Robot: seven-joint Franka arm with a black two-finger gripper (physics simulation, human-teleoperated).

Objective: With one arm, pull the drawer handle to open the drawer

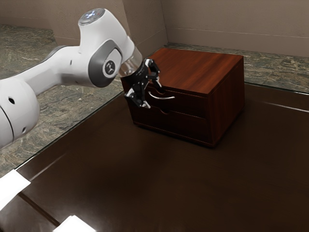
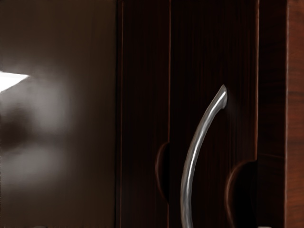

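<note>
Glossy reddish-brown wood cabinet (image 1: 203, 72); its curved handle (image 1: 161, 96) is smooth, shiny silver metal. Dark table (image 1: 169, 183) polished, reflective. My arm (image 1: 63, 65): smooth white plastic.

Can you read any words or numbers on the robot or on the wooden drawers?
There are no words or numbers that can be read.
Arm: a small dark mark on its grey joint, too small to read.
Drawer cabinet and its metal handle: no writing.
White sheets at the exterior view's lower left: blank.
</note>
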